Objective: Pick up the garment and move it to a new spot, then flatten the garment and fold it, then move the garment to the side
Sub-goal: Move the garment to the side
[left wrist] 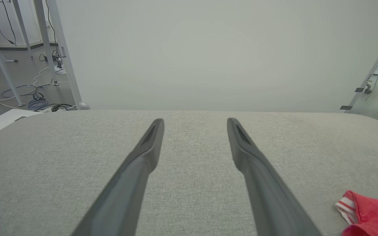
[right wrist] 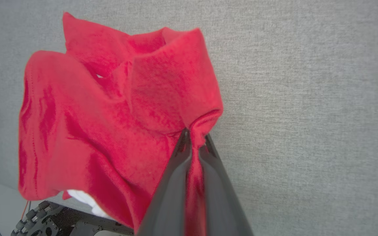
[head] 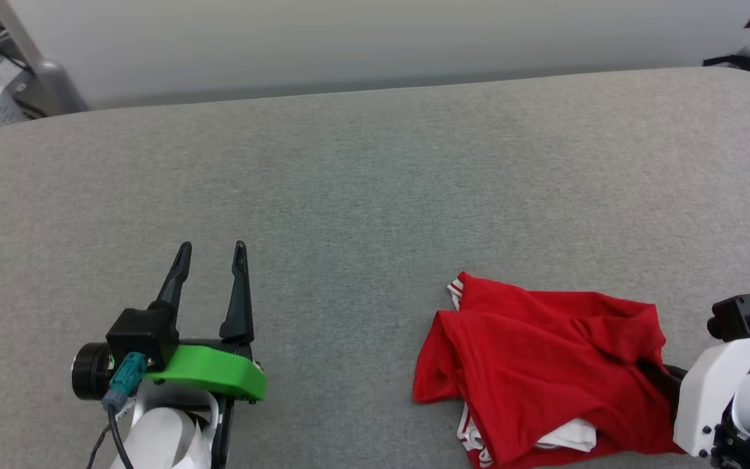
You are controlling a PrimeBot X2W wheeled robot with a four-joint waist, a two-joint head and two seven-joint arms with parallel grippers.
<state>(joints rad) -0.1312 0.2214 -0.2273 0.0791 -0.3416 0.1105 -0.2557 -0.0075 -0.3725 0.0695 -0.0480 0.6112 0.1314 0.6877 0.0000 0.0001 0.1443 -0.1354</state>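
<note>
The garment [head: 544, 365] is a bright red shirt lying crumpled at the near right of the grey table, with a white striped cuff [head: 456, 290] at its far left corner. My right gripper [right wrist: 194, 137] is shut on a pinched fold of the garment [right wrist: 110, 108], which bunches up to the left of the fingers. In the head view the right wrist [head: 726, 384] sits at the shirt's right edge, its fingers hidden under cloth. My left gripper [head: 212, 251] rests open at the near left, well clear of the shirt, whose cuff [left wrist: 348, 205] shows at the lower right of the left wrist view.
The grey fabric table [head: 375, 182] stretches wide behind and between the arms. Its rounded far edge meets a pale wall. Metal frame legs [left wrist: 64, 55] and floor cables [left wrist: 38, 98] stand beyond the far left corner.
</note>
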